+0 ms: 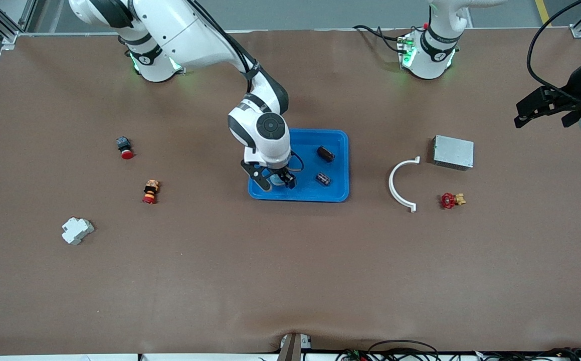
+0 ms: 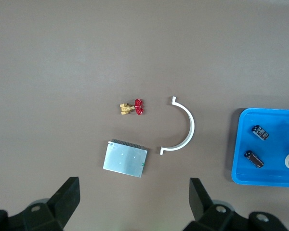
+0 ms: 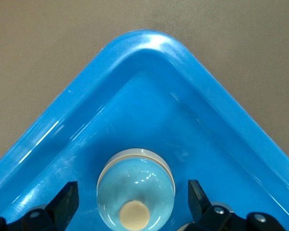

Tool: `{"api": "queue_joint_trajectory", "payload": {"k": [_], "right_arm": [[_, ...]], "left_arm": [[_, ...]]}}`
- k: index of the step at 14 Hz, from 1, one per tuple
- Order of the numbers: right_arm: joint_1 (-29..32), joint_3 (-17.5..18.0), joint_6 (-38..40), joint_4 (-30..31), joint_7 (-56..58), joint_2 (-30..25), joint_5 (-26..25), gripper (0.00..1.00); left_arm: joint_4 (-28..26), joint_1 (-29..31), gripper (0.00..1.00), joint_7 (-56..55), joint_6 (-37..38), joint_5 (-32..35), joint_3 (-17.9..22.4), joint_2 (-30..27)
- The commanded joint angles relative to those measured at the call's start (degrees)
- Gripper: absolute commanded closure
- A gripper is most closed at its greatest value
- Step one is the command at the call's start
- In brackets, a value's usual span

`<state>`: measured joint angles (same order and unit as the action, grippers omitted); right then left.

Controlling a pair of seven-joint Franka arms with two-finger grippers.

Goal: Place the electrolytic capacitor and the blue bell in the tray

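Up close, our right wrist view shows a blue bell (image 3: 135, 194) resting in a corner of the tray (image 3: 149, 45), between our right gripper's (image 3: 131, 204) spread fingers, ungripped. Our left gripper (image 2: 135, 199) waits open-fingered above the bench (image 2: 62, 57); its view shows two capacitors (image 2: 260, 132) in the tray.

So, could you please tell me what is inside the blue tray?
The tray holds two dark capacitors and two blue bells; the right end effector covers the floor under it.
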<state>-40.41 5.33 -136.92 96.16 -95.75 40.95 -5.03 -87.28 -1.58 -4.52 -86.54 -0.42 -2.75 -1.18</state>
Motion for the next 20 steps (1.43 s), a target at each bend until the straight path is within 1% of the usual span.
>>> {"api": "queue_joint_trajectory", "payload": {"k": [1, 3, 5, 8, 12, 14, 18, 20], "right_arm": [[-0.8, -0.6, 1.2, -2.9, -1.2, 0.5, -1.6, 0.0], [-0.5, -0.4, 5.5, -3.3, 1.9, -0.3, -1.9, 0.0], [0.1, -0.3, 11.2, -3.7, 5.6, -3.3, -1.4, 0.0], [3.0, -0.2, 18.6, -4.0, 12.8, -8.0, -1.0, 0.0], [10.9, -0.2, 26.3, -3.8, 30.6, -13.9, -1.0, 0.0], [15.1, -0.2, 29.9, -3.7, 39.1, -16.1, -1.0, 0.0], [23.7, -0.3, 34.0, -3.1, 56.9, -20.1, -1.0, 0.0], [27.7, -0.3, 34.3, -0.8, 64.8, -23.3, -1.0, 0.0]], "left_arm": [[0.2, 0.0, 0.0, 1.1, 0.6, -0.6, 0.1, -0.1], [-0.2, 0.0, 0.0, 1.1, 0.6, -0.5, 0.2, 0.0], [0.0, -0.2, 0.0, 0.7, 0.6, -0.5, 0.1, 0.0], [0.0, -0.3, 0.0, 0.7, 0.5, -0.4, 0.1, 0.0], [-0.2, -0.1, 0.0, 0.1, 0.6, -0.4, 0.1, -0.4], [-0.2, -0.2, 0.0, -1.4, 0.7, 0.0, 0.0, -0.7], [-1.1, -0.1, 0.0, -1.7, 0.9, 0.0, -0.3, -0.8], [-0.9, -0.3, 0.0, -1.8, 1.4, -0.1, -0.4, -0.9]]}}
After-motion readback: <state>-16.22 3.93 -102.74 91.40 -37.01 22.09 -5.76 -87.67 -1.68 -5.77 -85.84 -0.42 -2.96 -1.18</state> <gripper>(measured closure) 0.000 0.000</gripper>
